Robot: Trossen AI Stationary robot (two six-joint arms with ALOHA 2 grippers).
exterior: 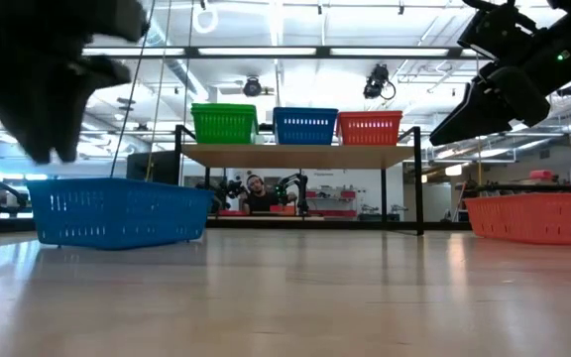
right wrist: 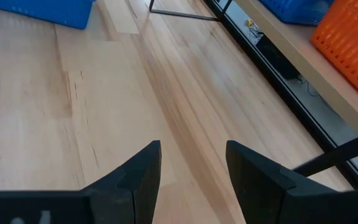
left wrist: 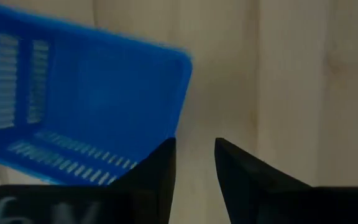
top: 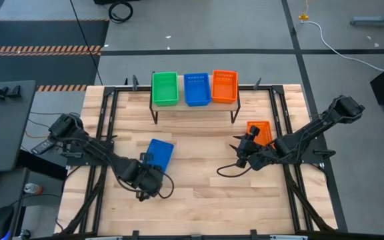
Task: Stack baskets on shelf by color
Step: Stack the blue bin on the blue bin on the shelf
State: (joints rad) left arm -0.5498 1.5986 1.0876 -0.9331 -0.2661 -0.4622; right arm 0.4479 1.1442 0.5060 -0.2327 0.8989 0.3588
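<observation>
You have five baskets in view: two blue [top: 197, 89] [top: 159, 154], two orange [top: 224, 87] [top: 259, 131] and one green [top: 165, 88]. You see one shelf [top: 193, 107], and two arms over the table.

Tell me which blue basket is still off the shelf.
The blue basket on the tabletop, beside the left gripper. The other blue one sits on the shelf between the green and orange baskets.

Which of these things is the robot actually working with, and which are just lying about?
Job: green basket, blue basket, orange basket on the shelf; loose blue basket and loose orange basket on the table.
Lying about: floor cables.
</observation>
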